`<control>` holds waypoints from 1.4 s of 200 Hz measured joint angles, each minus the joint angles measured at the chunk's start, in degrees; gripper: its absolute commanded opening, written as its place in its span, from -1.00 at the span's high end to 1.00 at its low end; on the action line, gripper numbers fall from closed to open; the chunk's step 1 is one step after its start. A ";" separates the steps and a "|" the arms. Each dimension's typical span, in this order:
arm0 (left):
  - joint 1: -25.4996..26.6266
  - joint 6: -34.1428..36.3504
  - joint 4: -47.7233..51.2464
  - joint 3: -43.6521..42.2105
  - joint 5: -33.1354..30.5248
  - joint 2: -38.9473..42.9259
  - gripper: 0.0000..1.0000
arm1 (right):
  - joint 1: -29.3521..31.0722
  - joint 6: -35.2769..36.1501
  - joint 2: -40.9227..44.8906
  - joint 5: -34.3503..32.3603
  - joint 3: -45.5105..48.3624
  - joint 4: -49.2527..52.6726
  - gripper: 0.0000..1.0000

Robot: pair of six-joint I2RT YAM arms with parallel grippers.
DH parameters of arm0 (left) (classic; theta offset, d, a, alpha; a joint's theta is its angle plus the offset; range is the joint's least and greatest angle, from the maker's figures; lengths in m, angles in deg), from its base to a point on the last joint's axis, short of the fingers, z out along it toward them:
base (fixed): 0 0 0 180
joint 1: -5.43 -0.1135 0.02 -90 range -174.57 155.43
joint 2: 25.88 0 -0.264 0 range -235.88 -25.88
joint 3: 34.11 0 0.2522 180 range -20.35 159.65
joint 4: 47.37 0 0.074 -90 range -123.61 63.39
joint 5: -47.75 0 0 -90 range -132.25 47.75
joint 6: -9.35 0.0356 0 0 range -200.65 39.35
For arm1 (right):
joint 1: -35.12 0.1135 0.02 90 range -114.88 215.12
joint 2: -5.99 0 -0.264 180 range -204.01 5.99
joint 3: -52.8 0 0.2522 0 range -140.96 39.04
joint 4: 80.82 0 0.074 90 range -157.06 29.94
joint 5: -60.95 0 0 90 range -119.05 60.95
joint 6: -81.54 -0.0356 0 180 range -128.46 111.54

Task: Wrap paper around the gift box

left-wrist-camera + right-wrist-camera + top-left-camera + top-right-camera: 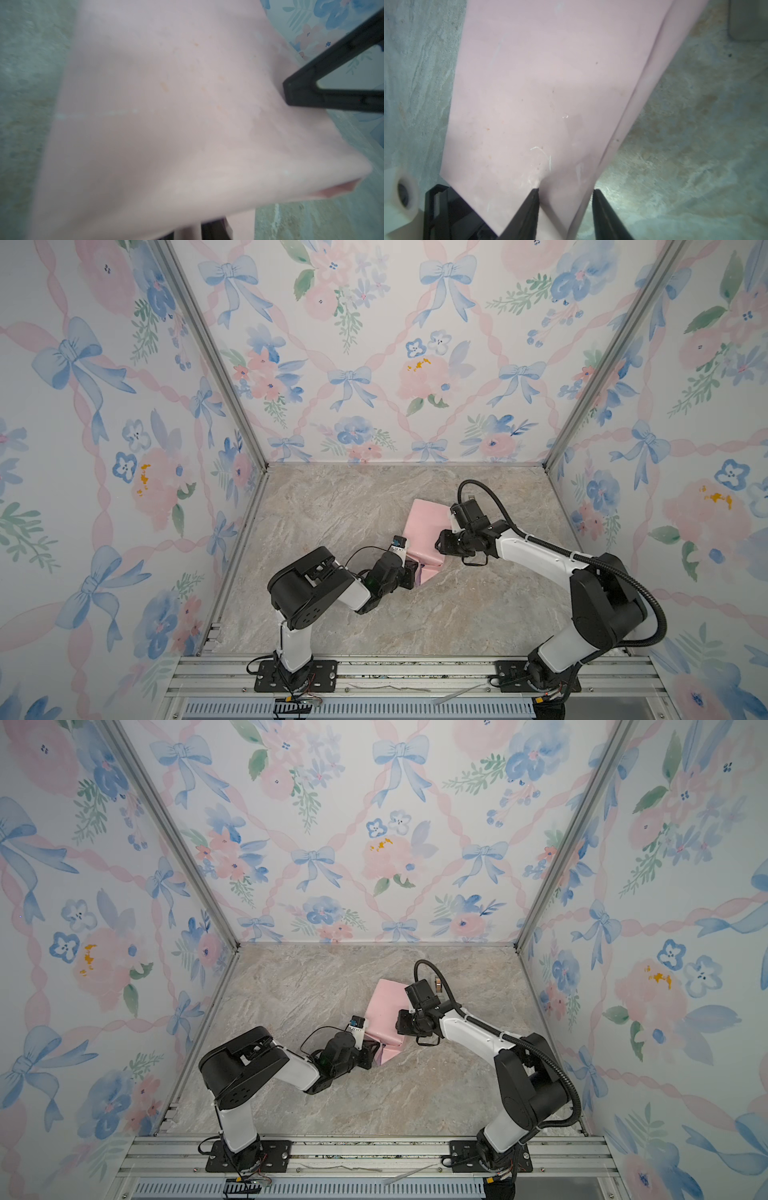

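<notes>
The paper [422,526] [384,1006] lies folded over itself mid-table, pale pink side up, with a lilac strip at its near end. The gift box is hidden. My left gripper [415,572] [376,1052] sits at the paper's near end. In the left wrist view the paper [166,104] covers most of the gripper, and a strip runs between its dark fingers [216,228]. My right gripper [438,545] [565,199] is at the paper's right edge with its jaws apart. A fold of paper [550,83] stands loosely between them.
A small beige tape dispenser [437,984] [747,20] stands just behind the right wrist. The marble tabletop [332,510] is walled by floral panels on three sides. An aluminium rail [415,672] runs along the front edge.
</notes>
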 measured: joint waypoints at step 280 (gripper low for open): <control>-13.57 -7.34 21.53 11.39 17.59 7.93 0.28 | -4.24 1.42 -1.79 10.56 -2.19 4.13 0.36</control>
